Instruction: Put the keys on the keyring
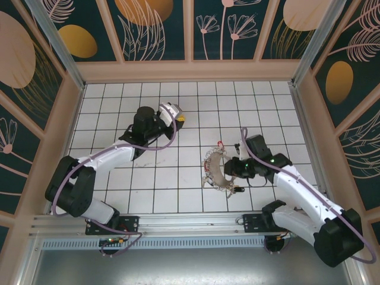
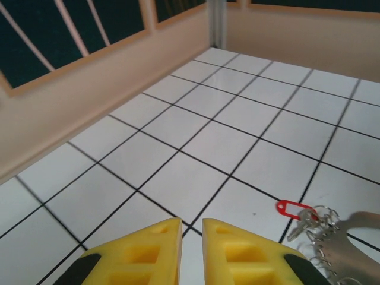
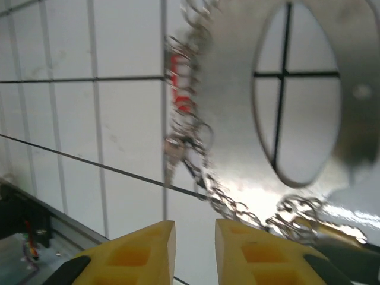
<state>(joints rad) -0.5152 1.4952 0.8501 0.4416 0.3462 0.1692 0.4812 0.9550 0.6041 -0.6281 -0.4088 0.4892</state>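
left gripper [image 2: 191, 249] narrowly parted above tiles [image 2: 196, 142], keyring [image 2: 362, 224] at lower right.

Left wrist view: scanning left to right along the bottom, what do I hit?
left gripper → red tag → keyring, cut off by the right edge.

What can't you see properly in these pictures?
Top view: the silvery keys on the keyring are too small to tell apart, and the right tool hides part of its rim.
Left wrist view: the picture's right edge cuts off most of the keyring.
Right wrist view: blur smears the keyring's silvery keys and a red tag.
The yellow-tagged keys: I cannot pick them out for sure.
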